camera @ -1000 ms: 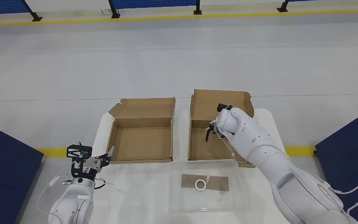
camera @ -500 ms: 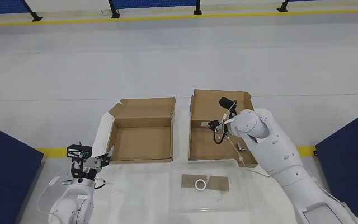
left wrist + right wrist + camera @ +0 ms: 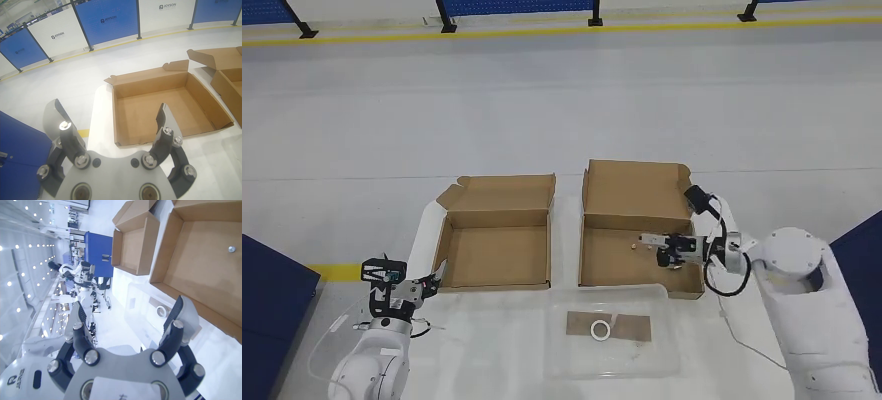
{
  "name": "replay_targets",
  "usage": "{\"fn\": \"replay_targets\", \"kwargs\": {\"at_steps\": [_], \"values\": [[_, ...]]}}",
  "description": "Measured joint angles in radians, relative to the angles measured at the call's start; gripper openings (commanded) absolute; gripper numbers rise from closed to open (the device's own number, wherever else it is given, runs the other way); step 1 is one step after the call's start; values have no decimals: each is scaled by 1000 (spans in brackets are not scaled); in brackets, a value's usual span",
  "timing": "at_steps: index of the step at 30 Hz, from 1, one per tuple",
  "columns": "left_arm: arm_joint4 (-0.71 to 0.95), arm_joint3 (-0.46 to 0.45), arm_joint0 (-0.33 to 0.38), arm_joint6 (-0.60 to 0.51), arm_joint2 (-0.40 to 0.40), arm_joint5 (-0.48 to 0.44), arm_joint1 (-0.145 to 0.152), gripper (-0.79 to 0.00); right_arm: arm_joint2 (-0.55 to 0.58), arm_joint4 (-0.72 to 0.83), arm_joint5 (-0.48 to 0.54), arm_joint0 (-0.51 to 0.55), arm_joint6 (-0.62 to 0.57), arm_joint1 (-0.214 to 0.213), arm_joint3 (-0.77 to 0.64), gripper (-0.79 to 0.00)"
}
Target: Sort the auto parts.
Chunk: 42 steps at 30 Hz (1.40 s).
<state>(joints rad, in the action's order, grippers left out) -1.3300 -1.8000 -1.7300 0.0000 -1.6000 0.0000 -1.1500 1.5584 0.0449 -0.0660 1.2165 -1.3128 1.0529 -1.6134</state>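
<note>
— Fingers [image 3: 166,117] on the left gripper [image 3: 109,105]: spread wide, nothing between them. Same on your side?
— Same. The left gripper sits over the near left corner of the worktop [image 3: 492,335], just beside the left box [image 3: 497,258], not touching it. And the right?
— The right gripper [image 3: 647,243] is over the right half of the right box [image 3: 604,262]. Its fingers [image 3: 186,309] are also wide apart and hold nothing, pointing across the box toward its left wall.
— Counts, please.
— Cardboard boxes: two, side by side, lids folded back, a narrow strip of worktop between them. The right box has two small metal parts [image 3: 231,249], round and silvery. They lie on the box floor near the right gripper's fingertips, apart from them.
— Near edge of the worktop?
— One clear plastic tray [image 3: 560,350], just in front of the right box. In it is one white ring [image 3: 600,329], sitting on top of one flat brown strip [image 3: 634,327].
— Parts total?
— Three that I can count: the two metal parts in the right box and the ring in the tray.
— Any writing?
— The partition panels [image 3: 105,20] at the back alternate blue and white. Each one facing the left wrist view carries a logo and one printed word, not copied here. There is a short printed mark on the right wrist housing, sideways in its own view. One yellow line [image 3: 542,30] runs along the floor below the panels.
</note>
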Motion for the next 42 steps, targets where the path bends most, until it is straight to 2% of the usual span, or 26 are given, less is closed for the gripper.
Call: {"fn": "replay_targets", "kwargs": {"at_steps": [8,13,35,39,42], "values": [[0,0,0,0,0,0,0,0,132,208,130,107,-119,-21,8,0],[0,0,0,0,0,0,0,0,159,276,174,152,-164,-28,-5,0],[-1,-1,0,-1,1,0,0,0,161,279,175,155,-165,-29,-4,0],[-46,-81,0,-66,24,-36,2,0,161,279,175,155,-165,-29,-4,0],[-100,-182,0,-231,47,-109,7,0,161,279,175,155,-165,-29,-5,0]]}}
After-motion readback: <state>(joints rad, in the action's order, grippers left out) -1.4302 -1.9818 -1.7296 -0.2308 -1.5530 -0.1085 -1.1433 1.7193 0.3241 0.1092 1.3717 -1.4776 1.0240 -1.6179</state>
